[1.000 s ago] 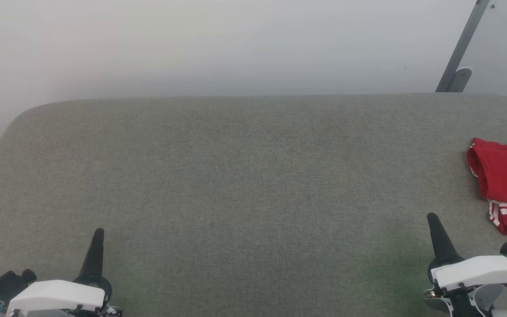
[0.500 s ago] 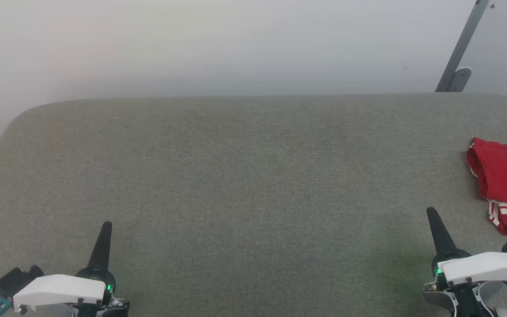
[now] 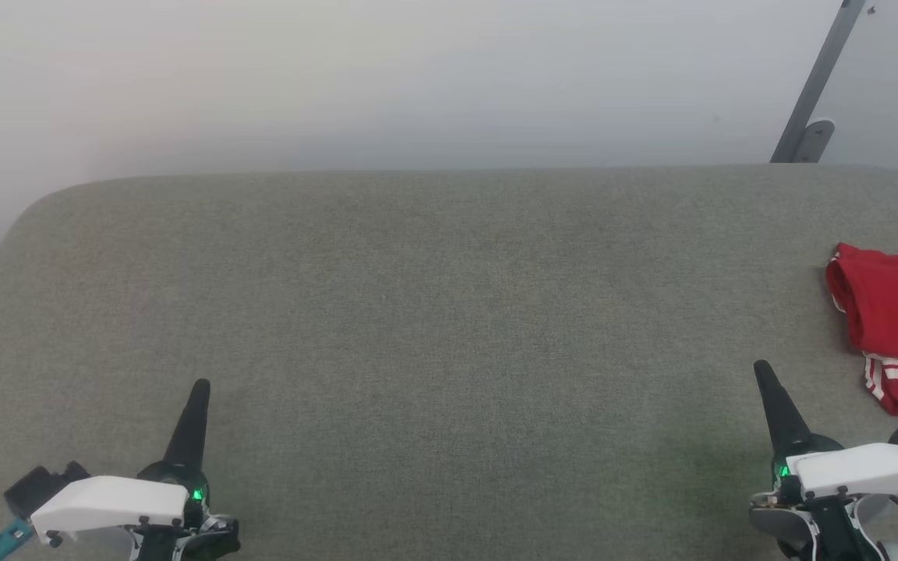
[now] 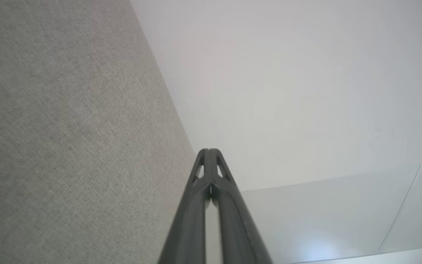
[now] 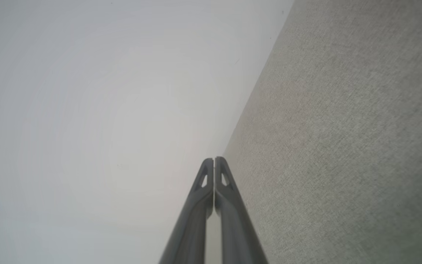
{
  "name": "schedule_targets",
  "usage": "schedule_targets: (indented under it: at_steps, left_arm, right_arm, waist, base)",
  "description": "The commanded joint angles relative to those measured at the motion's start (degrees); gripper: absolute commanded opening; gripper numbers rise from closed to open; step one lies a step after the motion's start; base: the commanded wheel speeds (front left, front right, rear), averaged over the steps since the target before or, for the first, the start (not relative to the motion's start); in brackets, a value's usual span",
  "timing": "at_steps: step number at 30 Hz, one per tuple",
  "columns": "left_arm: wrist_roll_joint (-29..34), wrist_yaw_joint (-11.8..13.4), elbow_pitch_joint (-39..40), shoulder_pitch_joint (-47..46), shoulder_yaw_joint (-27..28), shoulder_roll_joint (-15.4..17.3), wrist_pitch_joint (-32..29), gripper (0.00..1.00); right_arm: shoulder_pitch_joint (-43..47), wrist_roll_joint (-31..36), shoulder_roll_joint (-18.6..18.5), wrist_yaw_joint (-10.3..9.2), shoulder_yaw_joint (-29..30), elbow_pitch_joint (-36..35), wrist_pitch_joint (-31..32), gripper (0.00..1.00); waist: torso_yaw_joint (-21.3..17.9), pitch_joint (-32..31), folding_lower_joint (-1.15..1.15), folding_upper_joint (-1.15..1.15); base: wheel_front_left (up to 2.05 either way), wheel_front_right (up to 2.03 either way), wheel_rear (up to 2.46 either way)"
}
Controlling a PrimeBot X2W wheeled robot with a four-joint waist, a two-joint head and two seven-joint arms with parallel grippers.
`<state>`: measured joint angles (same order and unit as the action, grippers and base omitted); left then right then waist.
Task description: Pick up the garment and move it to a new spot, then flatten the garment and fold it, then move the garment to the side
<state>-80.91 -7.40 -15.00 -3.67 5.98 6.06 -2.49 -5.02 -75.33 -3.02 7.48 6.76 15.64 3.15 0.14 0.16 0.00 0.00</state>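
The garment (image 3: 895, 319) lies folded at the right edge of the head view, red with a white-striped trim at its near end; part of it runs out of frame. My right gripper (image 3: 763, 368) sits at the lower right, shut, a short way left of and nearer than the garment, not touching it. In the right wrist view its fingertips (image 5: 214, 160) meet with nothing between them. At the lower left my left gripper (image 3: 201, 386) is shut and empty too, its tips (image 4: 208, 150) pressed together in the left wrist view.
A wide grey fabric-covered table (image 3: 433, 312) spans the head view, with a pale wall behind its far edge. A grey metal bracket (image 3: 811, 101) leans on the wall at the far right. The table's rounded left corner drops off at the far left.
Both grippers have moved a little forward over the table, the left one also drifting right. The garment has not moved.
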Motion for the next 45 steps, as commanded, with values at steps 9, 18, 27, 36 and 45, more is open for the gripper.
schedule_targets:
  at_steps: [9,18,27,36,45]
  left_arm:
    - [-3.8,-0.1,0.7,-1.7,0.4,-0.9,-1.4,0.0]
    - [-6.6,-0.1,0.8,-2.1,0.5,-1.8,-2.4,0.0]
    - [-9.1,-0.2,1.0,-2.6,0.6,-2.6,-3.3,0.0]
    - [-11.2,-0.2,1.1,-2.8,0.7,-3.2,-4.2,0.0]
    - [-11.6,-0.2,1.1,-2.9,0.7,-3.3,-4.3,0.0]
  right_arm:
    - [-1.2,-5.4,0.1,0.03,-0.1,-0.9,1.3,0.0]
    - [-1.3,-9.6,0.1,0.02,-0.2,-1.3,2.1,0.0]
    - [-1.4,-13.5,0.2,0.03,-0.2,-1.6,2.9,0.0]
    - [-1.4,-16.7,0.2,0.02,-0.2,-1.8,3.5,0.0]
    - [-1.4,-17.2,0.2,0.02,-0.2,-1.8,3.6,0.0]
  waist:
    - [0.0,0.0,0.0,0.0]
    - [-0.1,0.0,0.0,0.0]
    - [-0.1,0.0,0.0,0.0]
    - [-0.1,0.0,0.0,0.0]
    - [-0.1,0.0,0.0,0.0]
  base:
    - [0.0,0.0,0.0]
    - [0.0,0.0,0.0]
    - [0.0,0.0,0.0]
    - [0.0,0.0,0.0]
    - [0.0,0.0,0.0]
